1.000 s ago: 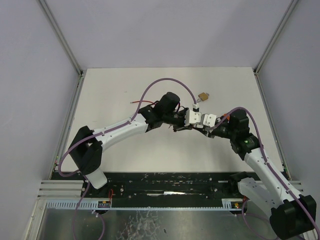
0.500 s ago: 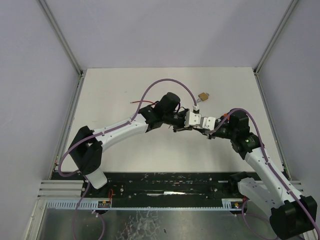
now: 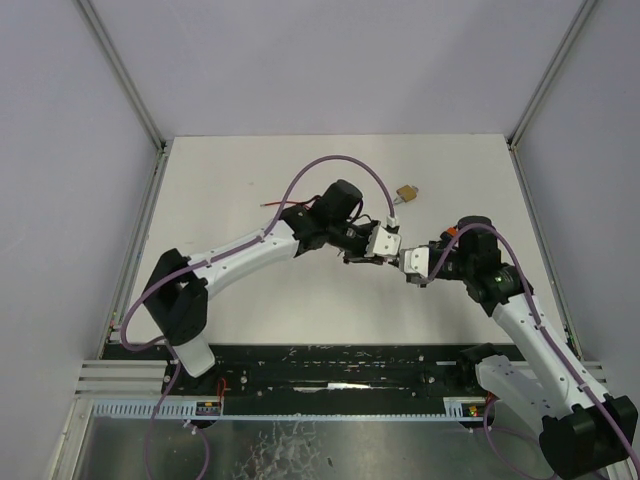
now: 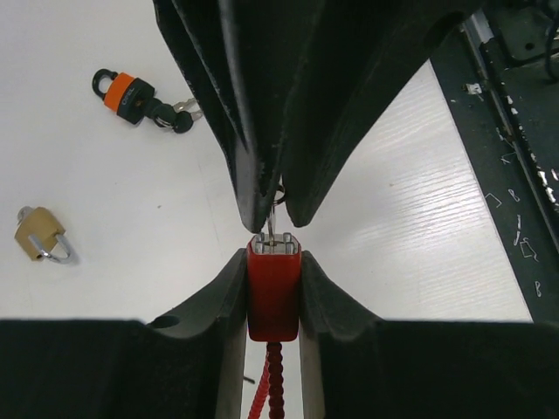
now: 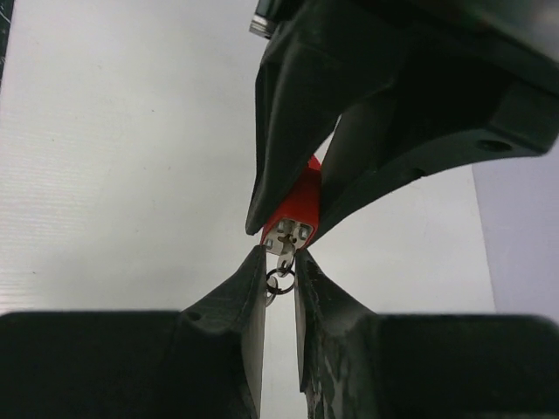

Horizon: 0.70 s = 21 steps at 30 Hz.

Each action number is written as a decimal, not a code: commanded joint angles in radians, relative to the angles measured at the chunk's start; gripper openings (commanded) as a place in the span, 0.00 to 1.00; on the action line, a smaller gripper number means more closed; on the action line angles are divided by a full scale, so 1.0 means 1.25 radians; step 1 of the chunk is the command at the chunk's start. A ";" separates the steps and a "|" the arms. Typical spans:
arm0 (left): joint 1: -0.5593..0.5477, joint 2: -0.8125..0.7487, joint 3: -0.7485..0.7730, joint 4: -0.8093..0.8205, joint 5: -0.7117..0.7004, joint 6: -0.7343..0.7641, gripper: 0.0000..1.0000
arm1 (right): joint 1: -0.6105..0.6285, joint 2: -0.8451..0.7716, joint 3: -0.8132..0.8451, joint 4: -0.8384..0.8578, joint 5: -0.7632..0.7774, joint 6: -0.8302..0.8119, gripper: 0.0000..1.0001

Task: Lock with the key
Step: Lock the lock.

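i see the red lock [image 4: 273, 297] clenched between the two fingers of my left gripper [image 4: 273, 262], its keyhole end turned toward the other arm. the key [image 4: 272, 225] stands in that end of the red lock, and my right gripper [image 5: 280, 255] is closed on it, grasping the key, with a small key ring [image 5: 278, 281] hanging between its fingers. both grippers meet tip to tip at the red lock, over the white table [image 3: 230, 190]. in the left wrist view an orange padlock [image 4: 129, 94] with small keys [image 4: 179, 113] lies on the table far up and left of the red lock, and a brass padlock [image 4: 37, 231] lies well to the left of it.
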 commanded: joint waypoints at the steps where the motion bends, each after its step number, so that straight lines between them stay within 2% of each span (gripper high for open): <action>1: 0.023 0.046 0.089 -0.127 0.127 0.049 0.00 | -0.001 -0.002 0.030 -0.041 0.000 -0.102 0.00; 6: 0.029 0.074 0.128 -0.181 0.182 0.062 0.00 | -0.001 -0.034 0.019 0.018 0.076 -0.055 0.00; 10: 0.036 0.062 0.112 -0.137 0.158 0.021 0.00 | -0.003 -0.048 0.040 0.082 0.210 0.107 0.00; 13: 0.037 0.051 0.103 -0.088 0.122 -0.028 0.00 | -0.005 -0.020 0.056 0.050 0.143 0.144 0.00; 16: 0.035 0.047 0.113 -0.080 0.104 -0.060 0.00 | -0.006 0.011 0.034 0.070 0.050 0.183 0.08; 21: 0.036 0.031 0.110 -0.059 0.113 -0.114 0.00 | -0.005 0.042 -0.003 0.175 0.065 0.306 0.17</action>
